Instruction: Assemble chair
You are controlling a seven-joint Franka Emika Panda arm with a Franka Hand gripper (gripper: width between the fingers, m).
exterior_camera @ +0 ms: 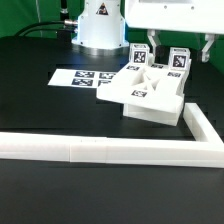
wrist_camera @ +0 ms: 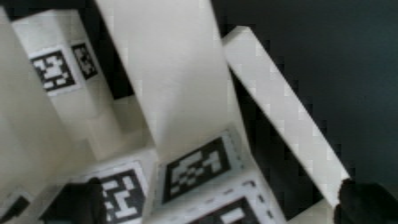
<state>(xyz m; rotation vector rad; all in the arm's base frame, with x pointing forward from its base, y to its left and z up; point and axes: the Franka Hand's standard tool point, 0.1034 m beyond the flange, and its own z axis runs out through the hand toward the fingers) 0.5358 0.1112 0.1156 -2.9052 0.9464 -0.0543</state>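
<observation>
arm: we see the white Panda arm base [exterior_camera: 100, 25] at the back of the black tabletop [exterior_camera: 40, 95], with the wrist housing hanging in from the top on the exterior view's right
gripper [exterior_camera: 160, 47]: directly above the back edge of the part cluster, dark fingers pointing down on either side of the right upright tagged piece
jaws: we see a gap between the two dark fingers in the exterior view, and only dark tips at the frame edge in the wrist view; whether they pinch a part or stand free, we cannot tell
chair [exterior_camera: 148, 90]: white blocky parts bunched together right of centre in the exterior view, resting on the tabletop; a flat slab lies tilted on a thicker block, and small tagged pieces stand upright at the back
chair position: just inside the corner of the border rail, in front of the arm base, beside the marker board
chair close-up [wrist_camera: 169, 90]: wrist view shows long white slabs side by side, dark gaps between them, black-and-white tags on the faces; picture is blurred, so we cannot tell which part is which
marker board [exterior_camera: 84, 78]: thin, flat, white, with several tags, lying on the tabletop on the cluster's left in the exterior view, touching or slightly under it
border rail [exterior_camera: 100, 150]: long white L-shaped rail across the front, turning back along the exterior view's right
</observation>
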